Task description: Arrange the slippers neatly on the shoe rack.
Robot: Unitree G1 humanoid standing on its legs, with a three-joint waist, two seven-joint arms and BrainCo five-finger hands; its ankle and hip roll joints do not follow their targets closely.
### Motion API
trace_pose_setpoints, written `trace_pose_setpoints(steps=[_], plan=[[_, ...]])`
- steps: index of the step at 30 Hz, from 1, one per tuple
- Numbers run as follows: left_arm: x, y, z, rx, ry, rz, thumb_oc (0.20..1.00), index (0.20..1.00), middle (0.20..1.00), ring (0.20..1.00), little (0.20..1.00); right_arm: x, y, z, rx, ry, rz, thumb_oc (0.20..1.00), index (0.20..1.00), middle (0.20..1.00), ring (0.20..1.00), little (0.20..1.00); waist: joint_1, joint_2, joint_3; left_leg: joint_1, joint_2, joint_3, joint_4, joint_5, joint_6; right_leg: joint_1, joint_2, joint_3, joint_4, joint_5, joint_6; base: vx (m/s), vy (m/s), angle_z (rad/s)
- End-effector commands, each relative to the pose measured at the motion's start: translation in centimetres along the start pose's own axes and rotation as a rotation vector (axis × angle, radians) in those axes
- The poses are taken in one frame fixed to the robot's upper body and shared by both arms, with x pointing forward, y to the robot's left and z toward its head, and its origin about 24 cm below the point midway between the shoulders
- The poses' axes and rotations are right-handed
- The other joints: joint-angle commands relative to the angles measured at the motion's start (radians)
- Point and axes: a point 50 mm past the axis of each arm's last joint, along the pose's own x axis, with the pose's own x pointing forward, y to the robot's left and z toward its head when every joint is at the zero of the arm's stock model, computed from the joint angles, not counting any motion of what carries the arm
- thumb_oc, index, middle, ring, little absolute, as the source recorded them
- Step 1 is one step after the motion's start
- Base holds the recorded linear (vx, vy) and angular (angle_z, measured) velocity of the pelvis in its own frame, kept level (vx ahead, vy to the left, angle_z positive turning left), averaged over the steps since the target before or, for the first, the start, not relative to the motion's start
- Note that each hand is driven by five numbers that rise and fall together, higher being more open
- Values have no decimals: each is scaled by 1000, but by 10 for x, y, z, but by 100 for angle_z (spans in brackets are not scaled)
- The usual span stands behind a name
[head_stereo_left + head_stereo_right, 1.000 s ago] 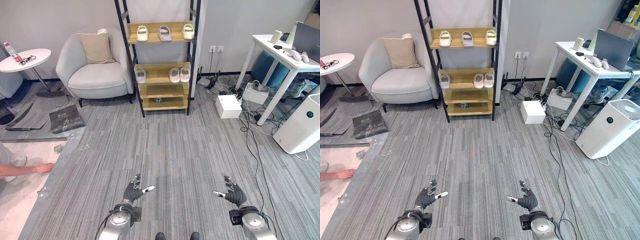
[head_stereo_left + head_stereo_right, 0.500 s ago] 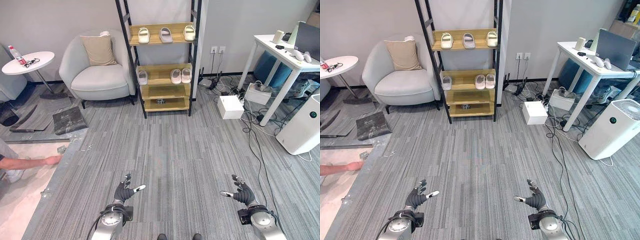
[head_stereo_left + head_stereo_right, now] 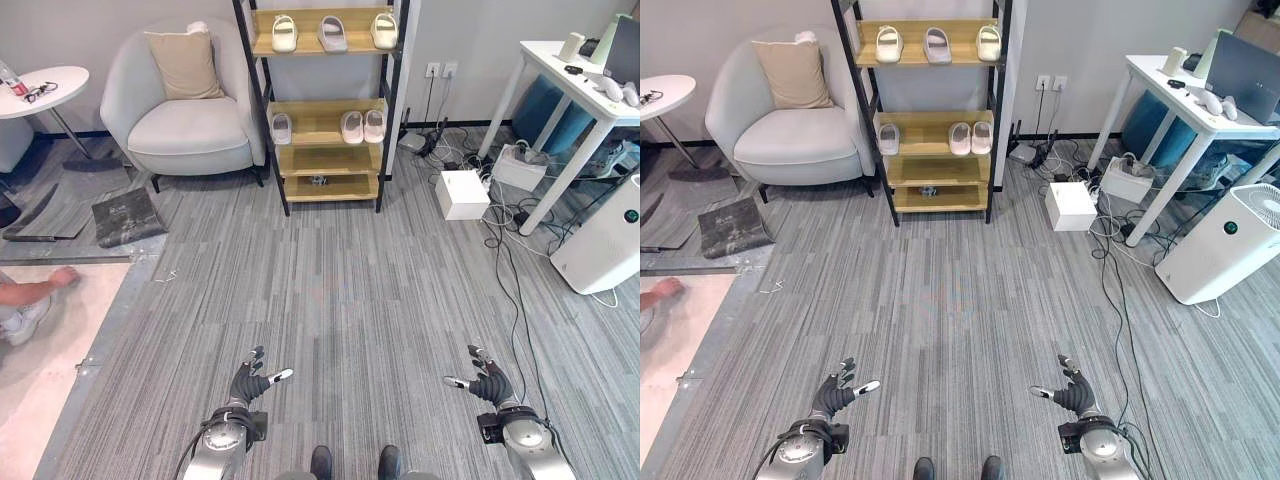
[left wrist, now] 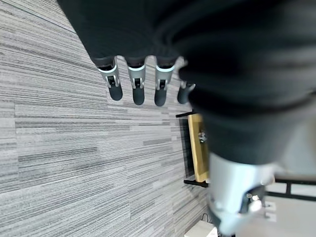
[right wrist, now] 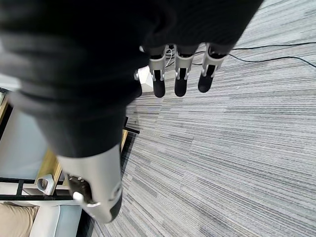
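**Slippers shelved, hands free**

Left eye: shoe rack (image 3: 325,110) beyond bare carpet; armchair (image 3: 185,120) left of it, white box (image 3: 462,193) right. Slippers (image 3: 328,32) on top shelf, more (image 3: 361,126) below, long axes running front to back.

Wrist views: my left hand (image 4: 136,81) and right hand (image 5: 180,69) relaxed, fingers straight, holding nothing.

1. No text, label, number or sign can be read on anything here.
2. The dark floor mat (image 3: 124,214) at about 10 o'clock carries a pale mark, too small to make out.
3. The air purifier (image 3: 1223,247) at about 2 o'clock has a small round panel on its front, with nothing legible on it.
4. The bottle (image 3: 9,79) on the round side table (image 3: 38,90) at 10 o'clock has a label band, unreadable.
5. The white box (image 3: 462,194) on the floor at about 1 o'clock shows no print that can be read.
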Motion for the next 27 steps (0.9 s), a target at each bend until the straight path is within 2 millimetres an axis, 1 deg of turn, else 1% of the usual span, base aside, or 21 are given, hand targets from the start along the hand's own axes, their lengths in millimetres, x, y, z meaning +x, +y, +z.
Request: trace_pose_setpoints(steps=[1, 2, 3, 4, 5, 6, 8, 10, 11, 13, 14, 16, 17, 18, 20, 21, 22, 23, 25, 26, 27], plan=[[10, 1, 31, 13, -138, -4, 1000, 1000, 1000, 1000, 1000, 14, -1, 33, 24, -121, -31, 1000, 1000, 1000, 1000, 1000, 9, -11, 58, 110, -23, -45, 11, -114, 10, -49, -109, 62, 317, 6, 117, 165, 115, -1], [10, 1, 31, 13, -138, -4, 1000, 1000, 1000, 1000, 1000, 14, -1, 33, 24, -121, -31, 1000, 1000, 1000, 1000, 1000, 10, -11, 58, 111, -24, -44, 11, -115, 9, -51, -109, 63, 321, 4, 116, 254, 77, 9], [11, 0, 32, 9, -139, -7, 1000, 1000, 1000, 1000, 1000, 13, -2, 35, 31, -130, -31, 1000, 1000, 1000, 1000, 1000, 3, -14, 63, 138, -31, -54, 0, -127, 6, -90, -100, 54, 266, -3, 105, 151, 11, 14], [11, 0, 32, 9, -139, -7, 1000, 1000, 1000, 1000, 1000, 13, -2, 35, 31, -129, -31, 1000, 1000, 1000, 1000, 1000, 2, -12, 64, 140, -29, -54, 0, -129, 5, -86, -98, 52, 264, -4, 104, 218, -2, 9], [11, -1, 33, 11, -141, -12, 1000, 1000, 1000, 1000, 1000, 13, -2, 33, 35, -122, -31, 1000, 1000, 1000, 1000, 1000, -2, -14, 69, 151, -31, -61, -1, -137, 3, -89, -100, 38, 217, 3, 101, 145, -38, 11], [12, -2, 34, 14, -143, -18, 1000, 1000, 1000, 1000, 1000, 13, -4, 32, 36, -118, -34, 1000, 1000, 1000, 1000, 1000, -6, -15, 73, 161, -31, -67, -1, -146, 1, -93, -102, 26, 174, 14, 100, 236, -78, 5], [14, -2, 37, 22, -149, -21, 1000, 1000, 1000, 1000, 1000, 13, -4, 31, 37, -112, -37, 1000, 1000, 1000, 1000, 1000, -20, -21, 80, 183, -29, -83, -1, -170, -9, -121, -93, 18, 16, 58, 105, 264, -104, 7], [16, -1, 42, 38, -158, -18, 1000, 1000, 1000, 1000, 1000, 13, -2, 30, 39, -107, -34, 1000, 1000, 1000, 1000, 1000, -42, -28, 84, 207, -24, -94, -1, -182, -19, -160, -79, 46, -88, 99, 118, 296, -91, 17], [17, 0, 44, 41, -165, -15, 1000, 1000, 1000, 1000, 1000, 12, -1, 29, 39, -99, -35, 1000, 1000, 1000, 1000, 1000, -49, -21, 84, 222, -11, -98, -1, -193, -26, -166, -65, 54, -136, 115, 124, 315, -88, 32], [18, 1, 49, 48, -181, -14, 1000, 1000, 1000, 1000, 1000, 12, -1, 26, 42, -87, -37, 1000, 1000, 1000, 1000, 1000, -58, -24, 79, 249, -4, -108, -1, -214, -35, -176, -59, 47, -166, 133, 133, 333, -93, 35], [18, 1, 49, 50, -181, -13, 1000, 1000, 1000, 1000, 1000, 11, -2, 24, 38, -81, -38, 1000, 1000, 1000, 1000, 1000, -66, -25, 74, 265, -3, -116, -1, -223, -37, -181, -56, 60, -155, 135, 132, 365, -100, 25], [19, 0, 48, 50, -180, -19, 1000, 1000, 1000, 1000, 1000, 10, -3, 21, 37, -72, -35, 1000, 1000, 1000, 1000, 1000, -71, -26, 63, 282, 0, -126, 0, -227, -40, -166, -43, 74, -165, 132, 124, 331, -95, 38], [18, -2, 44, 41, -168, -14, 1000, 1000, 1000, 1000, 1000, 8, -4, 17, 45, -62, -34, 1000, 1000, 1000, 1000, 1000, -78, -27, 37, 301, 8, -145, 26, -232, -42, -156, -18, 92, -158, 147, 103, 428, -145, 50], [17, -3, 44, 34, -164, -17, 1000, 1000, 1000, 1000, 1000, 8, -5, 15, 48, -50, -35, 1000, 1000, 1000, 1000, 1000, -80, -23, 28, 303, 15, -153, 44, -226, -46, -150, -5, 92, -146, 142, 94, 576, -203, 21], [16, -6, 39, 19, -148, -27, 1000, 1000, 1000, 1000, 1000, 7, -8, 13, 57, -45, -36, 1000, 1000, 1000, 1000, 1000, -81, -11, 14, 293, 27, -164, 117, -186, -66, -128, 19, 76, -133, 122, 75, 385, -142, -4], [16, -8, 38, 14, -141, -31, 1000, 1000, 1000, 1000, 1000, 7, -9, 12, 61, -48, -33, 1000, 1000, 1000, 1000, 1000, -82, -5, 10, 281, 31, -164, 157, -151, -83, -113, 29, 67, -132, 112, 65, 229, -75, -3], [16, -8, 38, 14, -140, -32, 1000, 1000, 1000, 1000, 1000, 6, -9, 12, 61, -48, -34, 1000, 1000, 1000, 1000, 1000, -83, -5, 9, 280, 31, -165, 159, -152, -83, -113, 29, 66, -132, 111, 65, 353, -128, -9], [16, -14, 39, 11, -142, -54, 1000, 1000, 1000, 1000, 1000, 5, -10, 9, 78, -40, -35, 1000, 1000, 1000, 1000, 1000, -80, 4, 11, 235, 40, -143, 295, -53, -143, -57, 52, 47, -141, 74, 42, 338, -140, -4], [17, -18, 42, 15, -148, -75, 1000, 1000, 1000, 1000, 1000, 5, -8, 9, 98, -38, -32, 1000, 1000, 1000, 1000, 1000, -71, -13, 33, 138, 31, -114, 495, 48, -196, 8, 51, 47, -146, 34, 13, 402, -212, 31], [20, -21, 49, 13, -168, -90, 1000, 1000, 1000, 1000, 1000, 6, -7, 15, 117, -64, -29, 1000, 1000, 1000, 1000, 1000, -53, -50, 69, 43, -3, -98, 661, 78, -198, 57, 31, 66, -143, 3, -12, 330, -225, 31], [20, -22, 50, 14, -170, -94, 1000, 1000, 1000, 1000, 1000, 6, -6, 15, 119, -61, -26, 1000, 1000, 1000, 1000, 1000, -45, -60, 80, 10, -7, -79, 699, 56, -181, 75, 28, 70, -145, -5, -16, 229, -166, 3]])
